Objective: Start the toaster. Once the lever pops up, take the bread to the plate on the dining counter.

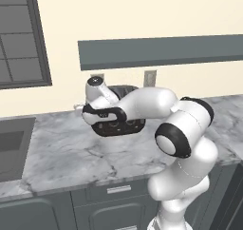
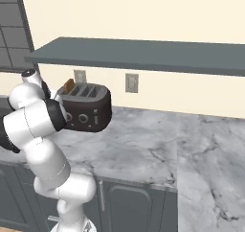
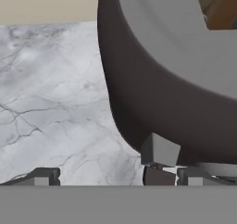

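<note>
The toaster [image 2: 88,109], glossy black-brown with a silver slotted top, stands on the marble worktop by the wall. Its front with two knobs [image 1: 116,125] peeks out under my arm [image 1: 142,105]. The bread [image 2: 68,86] stands in the slot at the toaster's left end, its tan top sticking out, and shows again as a brown corner [image 3: 222,10]. My gripper [image 3: 118,177] is open, low against the toaster's dark end wall [image 3: 152,98]. A small grey lever [image 3: 159,149] sits just above one fingertip [image 3: 157,176]. The plate and the dining counter are out of view.
The marble worktop [image 1: 61,148] runs over grey cabinet drawers, with a sink [image 1: 12,146] at its left end. A dark shelf [image 2: 143,53] hangs on the wall above the toaster. Two wall outlets [image 2: 131,82] are behind it. A window [image 1: 19,34] is at far left.
</note>
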